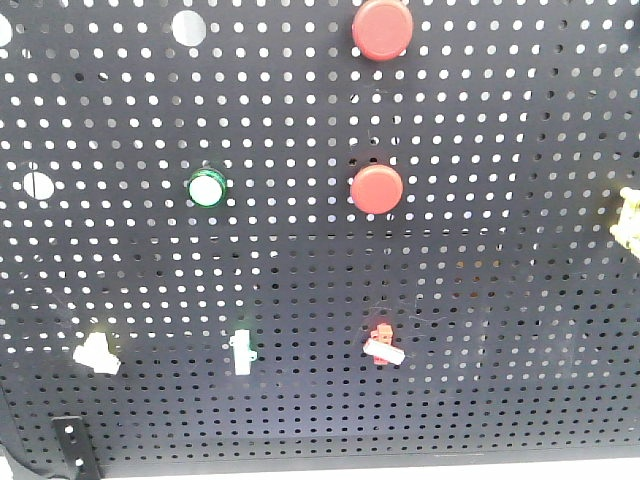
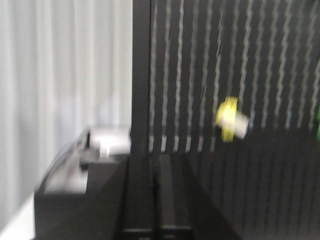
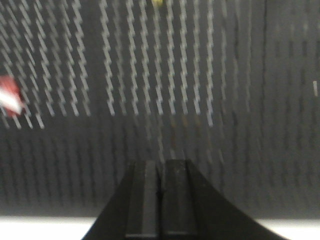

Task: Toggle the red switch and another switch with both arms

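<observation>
This looks like a robotics test lab. An upright black perforated panel (image 1: 480,300) carries round red push buttons (image 1: 381,28), a green-ringed button (image 1: 207,187), the red switch (image 1: 383,343) and other small toggles (image 1: 241,349). A plain white curtain (image 2: 60,65) hangs beside it.

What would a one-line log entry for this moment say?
left tool: shut | right tool: shut | red switch: no contact | cream switch: no contact
</observation>
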